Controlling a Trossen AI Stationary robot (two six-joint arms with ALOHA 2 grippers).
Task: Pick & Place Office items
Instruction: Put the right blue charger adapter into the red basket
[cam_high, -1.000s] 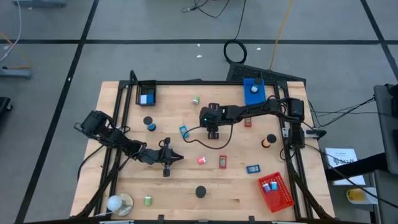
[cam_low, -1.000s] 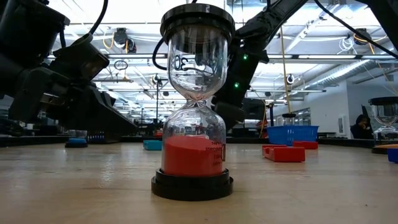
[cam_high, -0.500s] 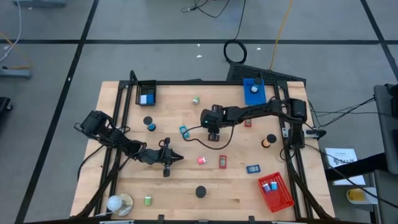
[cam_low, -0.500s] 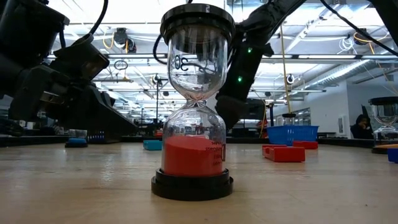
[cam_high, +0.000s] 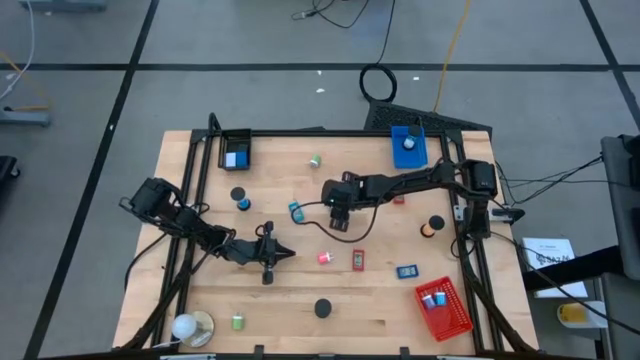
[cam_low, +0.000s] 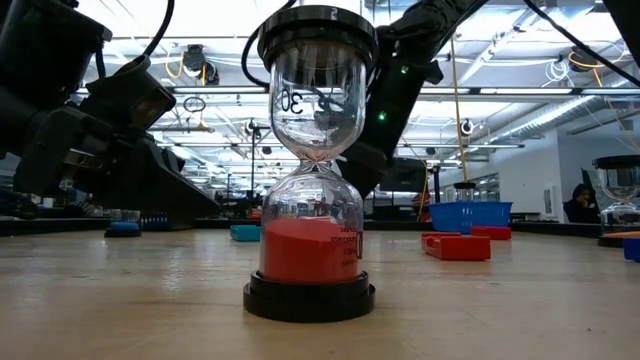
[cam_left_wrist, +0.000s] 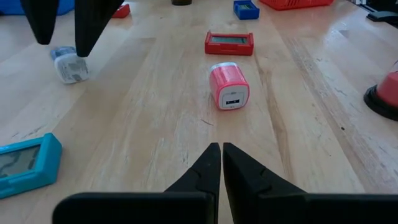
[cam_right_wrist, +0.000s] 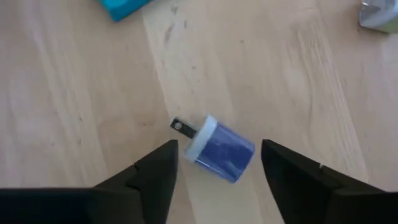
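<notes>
Currently, we keep the left gripper (cam_high: 268, 272) parked low on the table, fingers together, with the pink charger (cam_left_wrist: 228, 86) just ahead of it. At mid-table, the right gripper (cam_right_wrist: 217, 163) hangs over the blue plug adapter (cam_right_wrist: 219, 149), fingers apart and straddling it. We should centre the adapter's body between both fingers, descend squarely, and close without nudging its prong.

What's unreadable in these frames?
- Blue charger: hidden in high view under the right end effector.
- Hourglass blocks mid-table in low view.
- Red tray contents: too small in high view.
- Teal item: cut off by left wrist view's edge.
</notes>
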